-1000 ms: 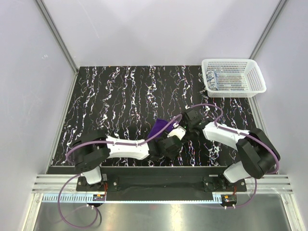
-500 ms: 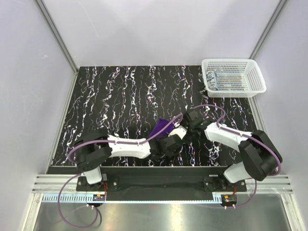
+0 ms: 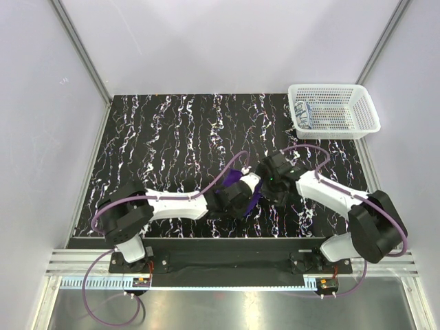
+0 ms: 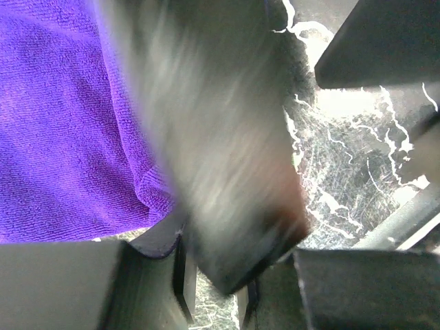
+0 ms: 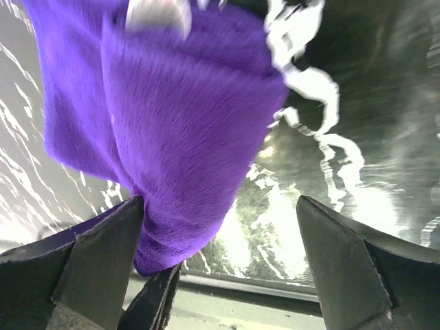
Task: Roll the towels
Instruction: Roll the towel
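The purple towel is bunched at the near middle of the marbled counter. The right tool is spread wide around it. Whether the left tool pinches it I cannot tell (blurred view). The patterned towel lies in the basket.

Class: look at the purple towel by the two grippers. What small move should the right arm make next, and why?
Probably draw the right gripper away from the purple towel: its fingers stand wide apart and the towel's edge sits between them, ungripped, though whether the left gripper holds the towel I cannot tell.
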Robot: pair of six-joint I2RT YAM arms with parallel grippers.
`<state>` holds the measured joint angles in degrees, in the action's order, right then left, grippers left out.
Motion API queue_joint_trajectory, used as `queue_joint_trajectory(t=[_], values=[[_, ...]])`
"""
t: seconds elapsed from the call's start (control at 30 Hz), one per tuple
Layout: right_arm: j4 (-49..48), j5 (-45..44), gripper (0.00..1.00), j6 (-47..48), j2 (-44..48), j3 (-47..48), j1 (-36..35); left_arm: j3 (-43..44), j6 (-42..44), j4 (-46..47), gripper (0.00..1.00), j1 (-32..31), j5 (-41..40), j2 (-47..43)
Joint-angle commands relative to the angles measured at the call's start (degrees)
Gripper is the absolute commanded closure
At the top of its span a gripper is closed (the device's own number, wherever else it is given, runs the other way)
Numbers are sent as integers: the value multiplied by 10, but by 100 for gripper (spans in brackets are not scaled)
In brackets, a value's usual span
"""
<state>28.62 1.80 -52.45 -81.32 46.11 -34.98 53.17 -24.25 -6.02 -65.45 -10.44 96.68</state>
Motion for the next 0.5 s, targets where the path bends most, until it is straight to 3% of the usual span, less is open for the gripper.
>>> queue_joint_trajectory(t=[0.0, 0.23, 0.33, 0.47], values=[[42, -37, 0, 14, 29, 27, 56, -16, -12, 16, 96, 2, 38, -18], [61, -52, 0, 53, 38, 57, 124, -18, -14, 18, 96, 8, 52, -22], [55, -58, 0, 54, 99, 47, 125, -24, -33, 36, 97, 36, 113, -27], [-2, -24, 0, 58, 247, -16, 125, -57, -84, 100, 98, 95, 272, -33]])
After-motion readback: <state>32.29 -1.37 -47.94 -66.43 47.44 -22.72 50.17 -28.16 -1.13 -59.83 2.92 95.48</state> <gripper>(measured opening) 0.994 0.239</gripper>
